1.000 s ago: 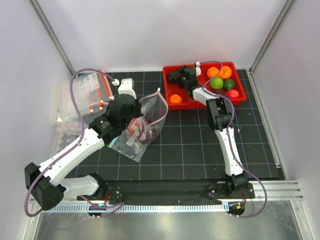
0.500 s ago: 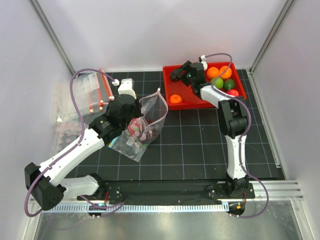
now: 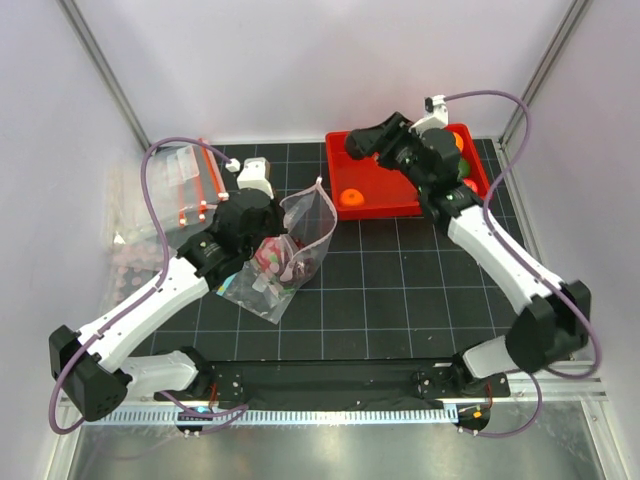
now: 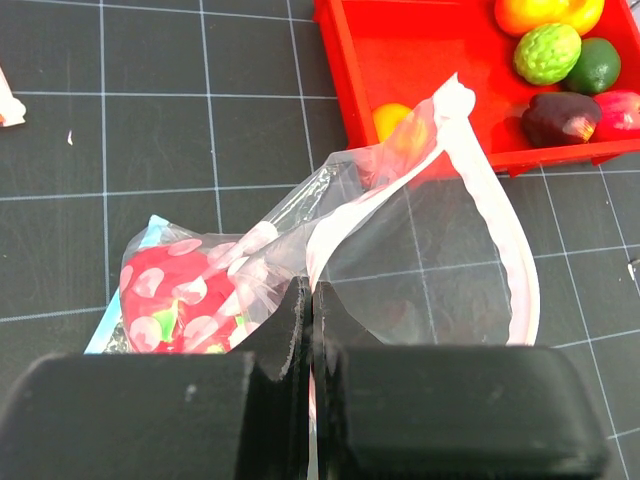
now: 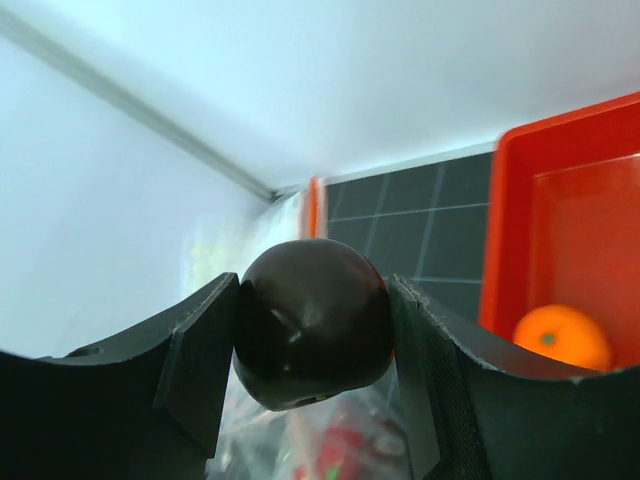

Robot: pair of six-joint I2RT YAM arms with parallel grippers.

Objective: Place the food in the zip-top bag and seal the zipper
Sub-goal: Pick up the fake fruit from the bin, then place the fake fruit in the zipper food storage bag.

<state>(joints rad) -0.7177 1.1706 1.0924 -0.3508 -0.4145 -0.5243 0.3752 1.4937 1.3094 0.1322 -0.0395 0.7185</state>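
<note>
Right wrist view: right gripper (image 5: pixel 312 325) clamps a dark round toy fruit (image 5: pixel 310 305) between part-open jaws, near the red plastic tray (image 5: pixel 560 190). Left gripper (image 4: pixel 312 300), fully closed, pinches the clear polka-dotted zip-top bag (image 4: pixel 420 235) lying on the black gridded mat (image 4: pixel 150 130).

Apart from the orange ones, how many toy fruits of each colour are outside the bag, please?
Green: 2 (light green fruit, dark green fruit).
Dark: 2 (purple-brown fruit, round dark fruit in the right gripper).
Pink-red: 1 (pink-red fruit).
Total: 5.

black grid mat (image 3: pixel 380 300) carries a red tray (image 3: pixel 385 212), zip-top bag (image 3: pixel 300 225) — and clear bags (image 3: pixel 185 185).
</note>
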